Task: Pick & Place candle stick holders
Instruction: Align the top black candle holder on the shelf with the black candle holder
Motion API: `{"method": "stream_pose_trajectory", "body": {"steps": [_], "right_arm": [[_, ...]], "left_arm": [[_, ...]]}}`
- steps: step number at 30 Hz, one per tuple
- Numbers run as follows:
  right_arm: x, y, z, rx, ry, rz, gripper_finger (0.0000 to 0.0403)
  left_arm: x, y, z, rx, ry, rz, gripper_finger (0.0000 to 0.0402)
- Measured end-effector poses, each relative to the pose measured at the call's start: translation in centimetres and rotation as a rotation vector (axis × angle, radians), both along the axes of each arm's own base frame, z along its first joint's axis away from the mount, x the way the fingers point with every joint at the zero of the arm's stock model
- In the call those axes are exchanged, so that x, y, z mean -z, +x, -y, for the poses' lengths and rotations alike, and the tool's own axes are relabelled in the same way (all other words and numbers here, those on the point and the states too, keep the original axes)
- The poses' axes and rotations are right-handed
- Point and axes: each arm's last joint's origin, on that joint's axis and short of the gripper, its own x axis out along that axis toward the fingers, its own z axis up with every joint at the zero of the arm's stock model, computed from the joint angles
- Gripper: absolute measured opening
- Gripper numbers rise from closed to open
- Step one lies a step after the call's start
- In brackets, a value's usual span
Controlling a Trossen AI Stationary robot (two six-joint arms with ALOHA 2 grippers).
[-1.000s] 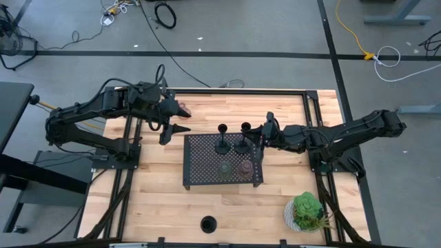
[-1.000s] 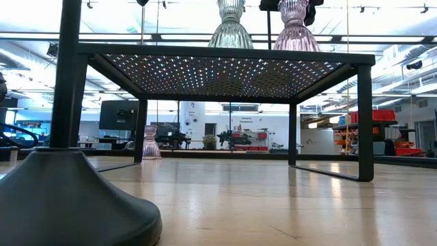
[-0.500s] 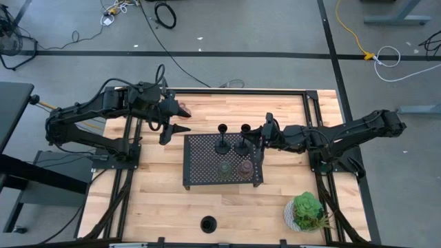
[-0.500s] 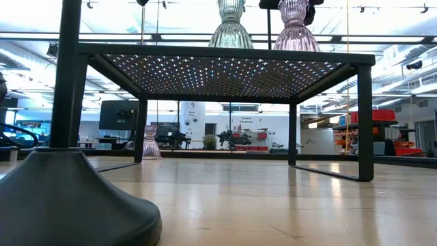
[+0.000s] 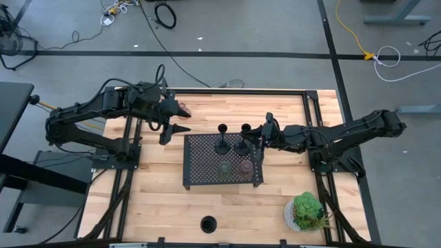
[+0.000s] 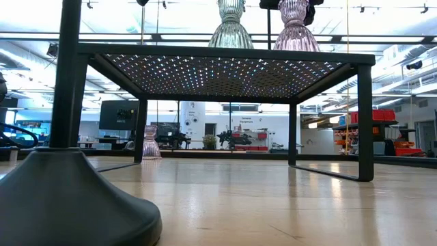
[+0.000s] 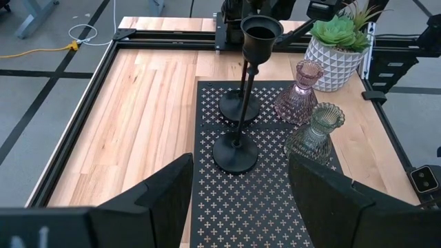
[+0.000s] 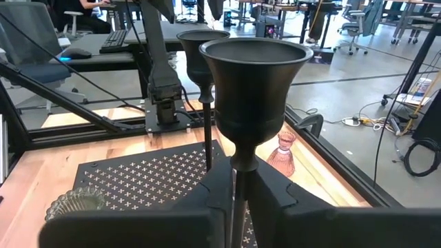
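A black perforated tray (image 5: 200, 172) stands mid-table. On it are two black holders, one free on its disc base (image 7: 236, 153) and one (image 5: 244, 129) in my shut right gripper (image 5: 260, 138), plus an olive-green glass holder (image 7: 315, 131) and a pink one (image 7: 300, 93). A third black holder (image 5: 208, 224) stands on the table near the front edge. A brownish-pink glass holder (image 5: 183, 109) stands on the table beside my left gripper (image 5: 172, 122), which is open and empty, beyond the tray's far left corner. My right gripper pinches the black holder's thin stem (image 8: 234, 171) just below its cup (image 8: 253, 62) between its two fingers. The fingers come level from the table's right side and lie across the stem. The holder is upright, and its disc base (image 7: 240, 107) appears to rest on the tray.
A green plant in a white pot (image 5: 306, 212) stands at the table's near right. Black frame rails (image 5: 310, 103) run along the table's edges. Bare wood lies left of the tray and in front of it.
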Motion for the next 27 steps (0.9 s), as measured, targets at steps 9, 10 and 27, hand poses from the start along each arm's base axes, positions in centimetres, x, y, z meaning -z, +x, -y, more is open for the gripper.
{"method": "stream_pose_trajectory", "body": {"steps": [9,10,27], "right_arm": [[-0.01,-0.04,0.14,0.050,-0.013,0.001,0.0044],[-0.01,-0.04,0.14,0.050,-0.014,0.001,0.0044],[-0.02,-0.05,0.15,0.050,-0.016,0.001,0.0097]], "left_arm": [[0.00,0.00,-0.01,0.000,0.000,0.000,0.0241],[0.00,0.00,-0.01,0.000,0.000,0.000,0.0241],[0.00,0.00,-0.01,0.000,0.000,0.000,0.0241]]}}
